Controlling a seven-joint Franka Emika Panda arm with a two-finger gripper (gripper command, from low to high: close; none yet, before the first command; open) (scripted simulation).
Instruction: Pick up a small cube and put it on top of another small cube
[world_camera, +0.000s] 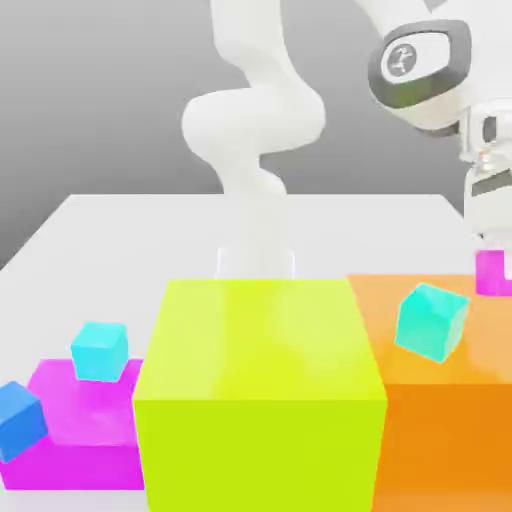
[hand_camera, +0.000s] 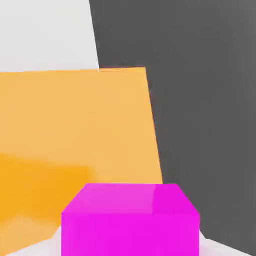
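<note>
A single white Franka Panda arm with a two-finger gripper (world_camera: 492, 262) is at the exterior view's right edge. The gripper is closed on a small glossy magenta-pink cube (world_camera: 490, 273), with a pale finger on either side of it in the hand view. The cube is at the far part of a large orange block (world_camera: 445, 440), near one of that block's edges. Whether its underside touches the orange surface or hangs just above it, I cannot tell.

The relation that matters now is between this held cube and the cube meant to go beneath it. The nearest candidate is a small turquoise-green cube (world_camera: 432, 323) on the orange block, turned at an angle. From the gripper, it lies toward the exterior view's left and closer to that camera, a little apart. If it is the target, the coming move likely calls for enough lift to clear its top, a sideways carry, and perhaps a turn of the wrist to match its faces.

Two other small cubes, one bright cyan (world_camera: 100, 351) and one blue (world_camera: 19, 421), lie well apart, past a large yellow-green block (world_camera: 258, 340), by a low, flat magenta block (world_camera: 90, 410). The task does not say which cube is meant.
</note>
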